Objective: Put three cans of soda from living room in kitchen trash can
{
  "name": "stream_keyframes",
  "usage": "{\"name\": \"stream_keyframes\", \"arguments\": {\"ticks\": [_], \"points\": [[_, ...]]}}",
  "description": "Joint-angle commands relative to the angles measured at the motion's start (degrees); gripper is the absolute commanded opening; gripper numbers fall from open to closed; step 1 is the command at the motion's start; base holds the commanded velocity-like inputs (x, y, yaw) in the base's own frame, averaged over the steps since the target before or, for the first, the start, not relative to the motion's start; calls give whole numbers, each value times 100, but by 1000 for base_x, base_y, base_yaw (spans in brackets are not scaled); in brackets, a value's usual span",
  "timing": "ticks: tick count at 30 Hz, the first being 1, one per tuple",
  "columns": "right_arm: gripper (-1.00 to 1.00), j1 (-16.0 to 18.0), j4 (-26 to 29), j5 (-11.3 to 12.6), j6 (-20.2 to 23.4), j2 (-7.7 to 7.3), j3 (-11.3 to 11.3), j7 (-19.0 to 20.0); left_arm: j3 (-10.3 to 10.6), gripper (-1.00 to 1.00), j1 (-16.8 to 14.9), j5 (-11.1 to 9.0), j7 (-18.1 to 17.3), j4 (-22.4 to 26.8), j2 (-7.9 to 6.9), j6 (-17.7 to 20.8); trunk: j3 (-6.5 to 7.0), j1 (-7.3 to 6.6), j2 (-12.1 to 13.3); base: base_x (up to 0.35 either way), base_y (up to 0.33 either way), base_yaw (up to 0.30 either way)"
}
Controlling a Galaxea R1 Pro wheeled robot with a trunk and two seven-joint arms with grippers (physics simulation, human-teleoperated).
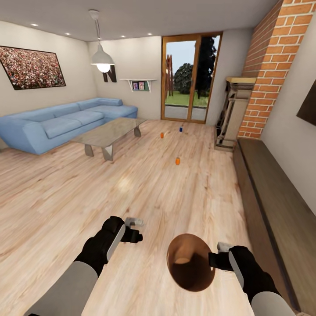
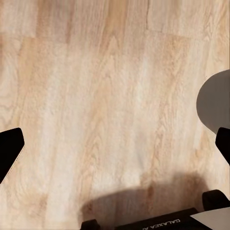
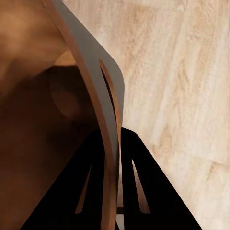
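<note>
- Living-room floor (image 1: 131,184), frame centre: three cans (image 1: 177,161) untouched, none binned.
- Right gripper (image 3: 116,191) pinches trash can (image 1: 189,262) rim, lower right.
- Left gripper (image 2: 115,143) spread, empty.

We cannot read any markings on the three soda cans (image 1: 177,161), too small on the far floor. The tash can (image 3: 43,120) is cut off by the right wrist view's edges. Our left gripper's fingertips (image 2: 9,148) are clipped at the left wrist view's sides.
</note>
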State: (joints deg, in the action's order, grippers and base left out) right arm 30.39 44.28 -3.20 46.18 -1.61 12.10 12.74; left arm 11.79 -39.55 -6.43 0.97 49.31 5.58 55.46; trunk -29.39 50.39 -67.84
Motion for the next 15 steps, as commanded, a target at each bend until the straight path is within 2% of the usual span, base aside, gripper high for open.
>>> {"name": "stream_keyframes", "arguments": {"ticks": [1,8,15], "points": [[-100,2,2,140,13,1,3,35,0,100,0,0,0,0,-1,0,1,0,0,348,0,0],[-100,2,0,144,13,6,3,32,-1,100,0,1,0,0,-4,-1,1,0,0,348,0,-44],[-100,2,-6,145,12,11,-5,32,-1,100,0,1,-7,0,-4,-7,1,0,0,348,0,-251]]}}
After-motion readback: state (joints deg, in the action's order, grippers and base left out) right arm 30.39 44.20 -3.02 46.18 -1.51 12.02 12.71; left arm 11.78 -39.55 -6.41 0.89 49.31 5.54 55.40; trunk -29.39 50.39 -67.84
